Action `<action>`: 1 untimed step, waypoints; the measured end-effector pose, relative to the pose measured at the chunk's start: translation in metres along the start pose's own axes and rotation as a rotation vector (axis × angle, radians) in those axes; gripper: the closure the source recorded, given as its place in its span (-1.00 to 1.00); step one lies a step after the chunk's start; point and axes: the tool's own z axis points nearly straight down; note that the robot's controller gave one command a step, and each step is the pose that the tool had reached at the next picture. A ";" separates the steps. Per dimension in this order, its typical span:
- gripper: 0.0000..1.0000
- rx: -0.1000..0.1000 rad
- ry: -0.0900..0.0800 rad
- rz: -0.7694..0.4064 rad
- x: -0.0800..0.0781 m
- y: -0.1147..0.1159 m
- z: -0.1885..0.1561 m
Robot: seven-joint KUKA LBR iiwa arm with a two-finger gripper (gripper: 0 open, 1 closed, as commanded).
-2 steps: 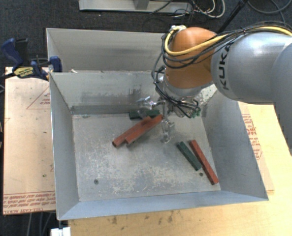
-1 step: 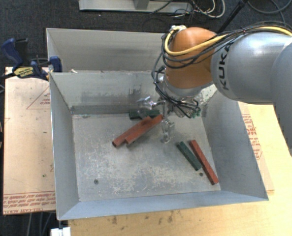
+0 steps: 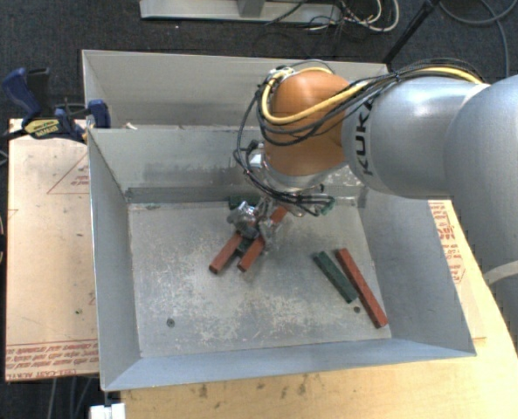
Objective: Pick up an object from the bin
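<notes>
My gripper (image 3: 259,222) is low in the middle of the bin, under the orange wrist cover. It is right at the upper ends of two short red-brown sticks, one (image 3: 226,254) lying to the left and the other (image 3: 252,253) close beside it, both slanting down to the left. I cannot tell if either stick is gripped. A small dark green piece (image 3: 238,206) shows just left of the gripper near the back wall.
At the right of the bin floor a dark green stick (image 3: 332,275) and a longer red-brown stick (image 3: 361,288) lie side by side, slanting toward the front right corner. The arm covers the bin's back right part.
</notes>
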 end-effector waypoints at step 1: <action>1.00 0.000 0.000 0.000 0.000 0.000 0.000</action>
